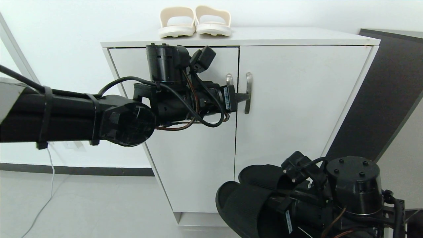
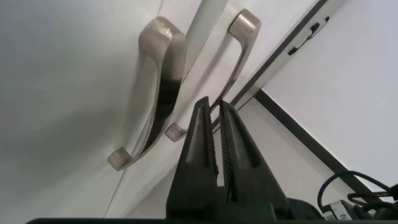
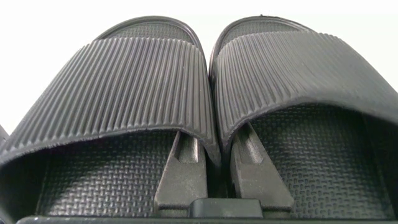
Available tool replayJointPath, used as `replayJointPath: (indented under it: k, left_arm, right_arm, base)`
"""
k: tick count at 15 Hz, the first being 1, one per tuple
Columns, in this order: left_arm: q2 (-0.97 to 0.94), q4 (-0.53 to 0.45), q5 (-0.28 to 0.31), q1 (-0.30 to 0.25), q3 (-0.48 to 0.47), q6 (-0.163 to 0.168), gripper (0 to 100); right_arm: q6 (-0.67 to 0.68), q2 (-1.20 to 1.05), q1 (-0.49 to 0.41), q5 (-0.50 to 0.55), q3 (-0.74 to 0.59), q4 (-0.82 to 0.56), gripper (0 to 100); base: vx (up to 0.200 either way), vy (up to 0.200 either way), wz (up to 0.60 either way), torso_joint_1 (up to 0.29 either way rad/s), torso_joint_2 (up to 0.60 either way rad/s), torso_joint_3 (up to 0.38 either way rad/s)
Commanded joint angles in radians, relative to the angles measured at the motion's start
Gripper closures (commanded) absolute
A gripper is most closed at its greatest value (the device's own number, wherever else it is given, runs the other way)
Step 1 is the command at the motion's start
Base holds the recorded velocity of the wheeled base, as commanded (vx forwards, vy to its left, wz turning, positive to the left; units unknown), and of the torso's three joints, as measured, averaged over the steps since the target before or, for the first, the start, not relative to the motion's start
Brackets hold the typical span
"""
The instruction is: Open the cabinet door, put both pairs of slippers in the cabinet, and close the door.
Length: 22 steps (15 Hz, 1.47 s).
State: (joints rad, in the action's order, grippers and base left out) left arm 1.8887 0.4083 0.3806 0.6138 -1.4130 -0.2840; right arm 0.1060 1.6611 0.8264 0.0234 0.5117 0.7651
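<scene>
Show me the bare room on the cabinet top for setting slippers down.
Free: the cabinet top from the cream slippers rightward to its right edge; a narrower strip to their left. Crowded: the door handles, where the left gripper sits.

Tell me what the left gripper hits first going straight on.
Likely the handle of the right door: the left gripper has its tips right at it. Depth is unclear, so it might slip past onto the door itself.

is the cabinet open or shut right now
Shut. The left door and right door lie flush with only a thin seam between them; the left pincer sits at the right door's handle.
</scene>
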Motion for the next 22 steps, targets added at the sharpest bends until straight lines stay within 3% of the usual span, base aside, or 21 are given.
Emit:
replayJointPath:
  k: [1, 5, 13, 16, 18, 22]
  left_arm:
    - [-0.031, 0.003, 0.004, 0.011, 0.023, -0.001, 100]
    - [-0.123, 0.003, 0.004, 0.055, 0.108, 0.000, 100]
    - [-0.253, 0.095, 0.003, 0.086, 0.302, 0.000, 100]
    - [-0.269, 0.110, 0.001, 0.070, 0.339, 0.002, 100]
    - [-0.255, 0.132, 0.003, 0.030, 0.339, -0.004, 100]
    - [-0.178, 0.135, 0.001, -0.013, 0.266, -0.006, 100]
  right_arm:
    - [-0.012, -0.007, 0.000, -0.042, -0.019, 0.002, 100]
    - [-0.083, -0.004, 0.000, -0.142, -0.104, 0.117, 100]
    - [-0.091, -0.011, 0.025, -0.158, -0.124, 0.126, 100]
    - [-0.089, -0.012, 0.046, -0.157, -0.124, 0.122, 100]
    - [-0.089, -0.012, 0.053, -0.155, -0.124, 0.122, 100]
    - [-0.089, -0.011, 0.053, -0.155, -0.124, 0.122, 100]
  base:
    - [0.000, 0.000, 0.00, 0.000, 0.00, 0.000]
    - [0.000, 0.000, 0.00, 0.000, 0.00, 0.000]
    - [0.000, 0.000, 0.00, 0.000, 0.00, 0.000]
    - [0.000, 0.000, 0.00, 0.000, 0.00, 0.000]
    - [0.000, 0.000, 0.00, 0.000, 0.00, 0.000]
    - [0.000, 0.000, 0.00, 0.000, 0.00, 0.000]
